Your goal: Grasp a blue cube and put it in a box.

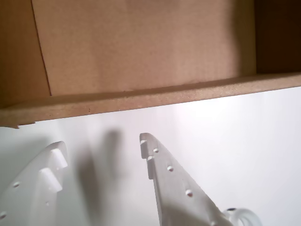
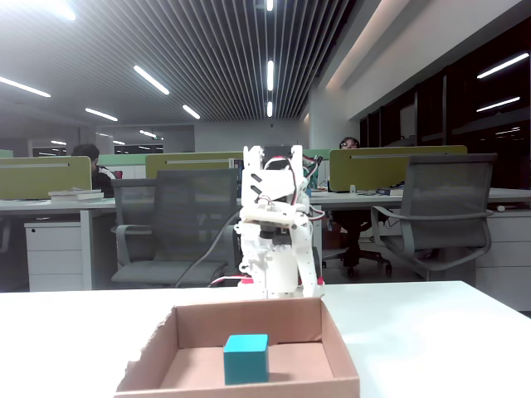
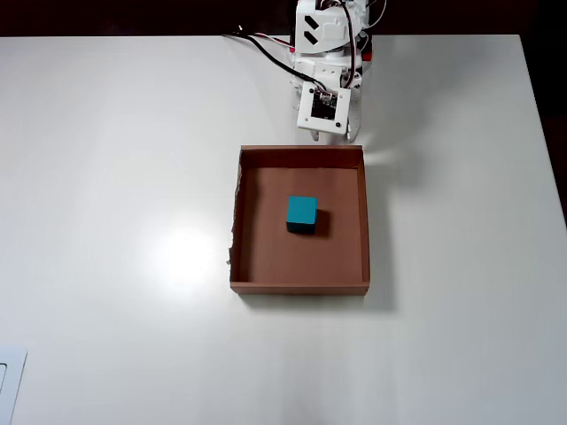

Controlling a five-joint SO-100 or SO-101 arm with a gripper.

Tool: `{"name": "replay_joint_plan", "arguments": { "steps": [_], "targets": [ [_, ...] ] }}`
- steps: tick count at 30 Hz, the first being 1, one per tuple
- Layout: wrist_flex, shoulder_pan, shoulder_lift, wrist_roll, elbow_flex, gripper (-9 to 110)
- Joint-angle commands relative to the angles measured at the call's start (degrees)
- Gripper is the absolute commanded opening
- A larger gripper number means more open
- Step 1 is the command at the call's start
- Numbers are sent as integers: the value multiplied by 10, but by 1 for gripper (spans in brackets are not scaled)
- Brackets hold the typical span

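The blue cube [image 3: 301,213] sits on the floor of the box [image 3: 366,221], a little toward the arm from the middle; it also shows in the fixed view [image 2: 246,358], inside the box [image 2: 249,319]. It is out of the wrist view. My gripper [image 1: 101,146] is open and empty, its white fingers [image 1: 162,169] apart over the white table just outside the box wall [image 1: 141,101]. In the overhead view the arm [image 3: 323,97] is folded back just beyond the box's far wall.
The white table [image 3: 115,177] spreads wide on both sides of the box. Cables [image 3: 257,40] run from the arm's base. A white object [image 3: 9,381] lies at the bottom left corner in the overhead view. Office chairs [image 2: 440,207] and desks stand behind the table.
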Motion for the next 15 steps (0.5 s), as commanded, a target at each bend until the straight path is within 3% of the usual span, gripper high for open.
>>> {"name": "replay_joint_plan", "arguments": {
  "steps": [1, 15],
  "targets": [
    [4, -4, 4, 2, -3, 18],
    [22, -11, 4, 3, -3, 20]
  ]
}}
